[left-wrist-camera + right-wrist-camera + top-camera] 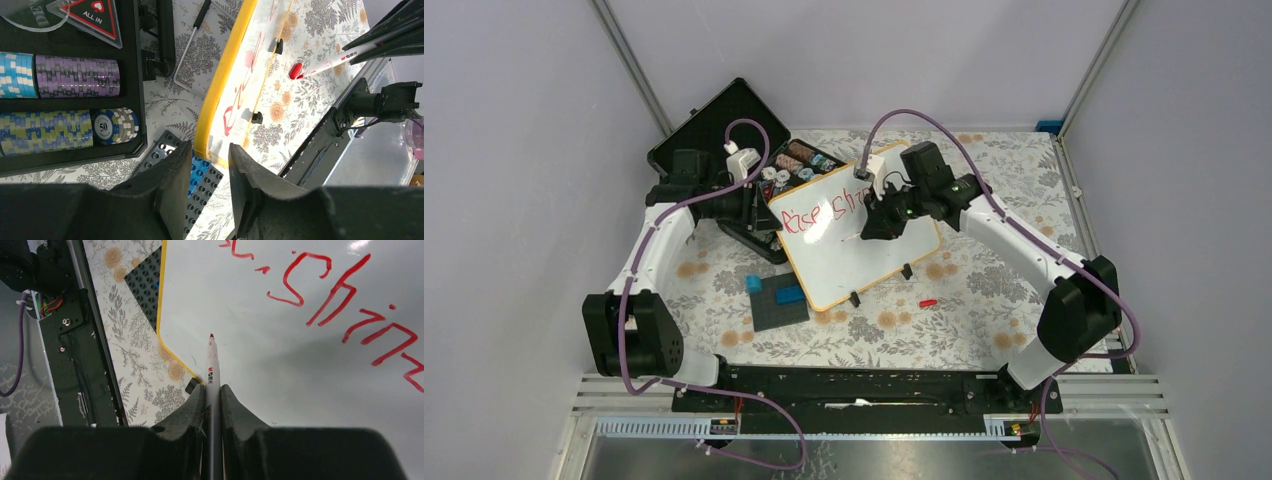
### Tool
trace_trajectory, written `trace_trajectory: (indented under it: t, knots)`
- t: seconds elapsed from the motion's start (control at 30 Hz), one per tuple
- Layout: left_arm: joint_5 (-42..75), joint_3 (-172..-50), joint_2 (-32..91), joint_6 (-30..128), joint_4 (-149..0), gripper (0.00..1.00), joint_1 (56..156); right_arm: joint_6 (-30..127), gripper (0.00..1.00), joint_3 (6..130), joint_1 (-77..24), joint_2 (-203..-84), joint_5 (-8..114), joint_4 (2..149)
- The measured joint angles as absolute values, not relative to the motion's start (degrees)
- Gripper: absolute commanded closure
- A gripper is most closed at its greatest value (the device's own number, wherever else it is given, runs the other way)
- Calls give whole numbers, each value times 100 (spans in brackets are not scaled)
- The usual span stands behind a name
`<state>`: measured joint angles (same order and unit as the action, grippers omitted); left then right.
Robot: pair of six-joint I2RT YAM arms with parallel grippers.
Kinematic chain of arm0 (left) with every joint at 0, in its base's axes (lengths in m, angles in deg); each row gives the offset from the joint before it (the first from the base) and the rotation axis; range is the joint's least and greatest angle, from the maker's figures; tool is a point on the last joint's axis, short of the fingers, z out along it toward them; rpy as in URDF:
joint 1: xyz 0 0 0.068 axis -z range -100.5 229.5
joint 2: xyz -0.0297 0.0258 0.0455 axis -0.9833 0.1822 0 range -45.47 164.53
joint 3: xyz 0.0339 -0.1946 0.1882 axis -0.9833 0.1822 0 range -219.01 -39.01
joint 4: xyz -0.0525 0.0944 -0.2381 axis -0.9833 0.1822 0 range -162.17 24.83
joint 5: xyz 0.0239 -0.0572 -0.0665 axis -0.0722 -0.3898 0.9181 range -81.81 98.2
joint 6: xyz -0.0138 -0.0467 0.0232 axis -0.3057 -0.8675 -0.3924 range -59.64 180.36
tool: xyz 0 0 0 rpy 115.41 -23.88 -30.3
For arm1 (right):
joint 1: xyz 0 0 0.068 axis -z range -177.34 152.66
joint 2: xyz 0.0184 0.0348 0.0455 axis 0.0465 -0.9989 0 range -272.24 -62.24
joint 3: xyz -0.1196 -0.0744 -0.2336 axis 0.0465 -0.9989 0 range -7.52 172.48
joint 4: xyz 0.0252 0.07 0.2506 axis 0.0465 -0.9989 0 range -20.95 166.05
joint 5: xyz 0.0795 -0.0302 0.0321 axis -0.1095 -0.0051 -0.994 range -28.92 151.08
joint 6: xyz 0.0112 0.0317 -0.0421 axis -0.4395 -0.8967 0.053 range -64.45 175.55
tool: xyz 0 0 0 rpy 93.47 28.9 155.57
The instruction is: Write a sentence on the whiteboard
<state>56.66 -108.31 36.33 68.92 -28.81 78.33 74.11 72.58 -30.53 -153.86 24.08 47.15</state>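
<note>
Nearest the arm bases, on the flowered table (984,300), lie a dark grey plate (776,306) carrying blue blocks (788,295) and, to the right, a small red cap (928,302).

Just beyond them stands the whiteboard (864,268), turned at an angle, with its two black feet on the near edge. It sits mid-table between the two grippers.

The right gripper (212,390) hangs over the board's middle. Its fingers are pressed tight on a white marker (212,365), which points forward along the gap. The red tip sits over blank board below the writing. The wrist view does not make plain whether the tip touches the surface.

The sentence (822,211) runs in red across the upper part of the board and reads roughly "Rise Shin". In the top view the right gripper covers its end.

At the board's left corner is the left gripper (207,175). Its fingers (175,180) stand partly apart and have hold of nothing. The yellowish corner of the frame lies just past the gap.

Farthest back on the left, an open black case (724,130) holds rows of poker chips (75,75).
</note>
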Motion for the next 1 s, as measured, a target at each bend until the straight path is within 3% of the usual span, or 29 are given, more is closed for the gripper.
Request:
trace_trajectory:
  t: [0.43,1.0]
  knots:
    - [5697,-10778,3644,6783,-3041,73,7956,7084,100,6812,-3787,-15377,2874,5790]
    - [5765,-10778,3677,6577,-3071,100,8054,6915,100,6320,-4296,-15377,3366,6302]
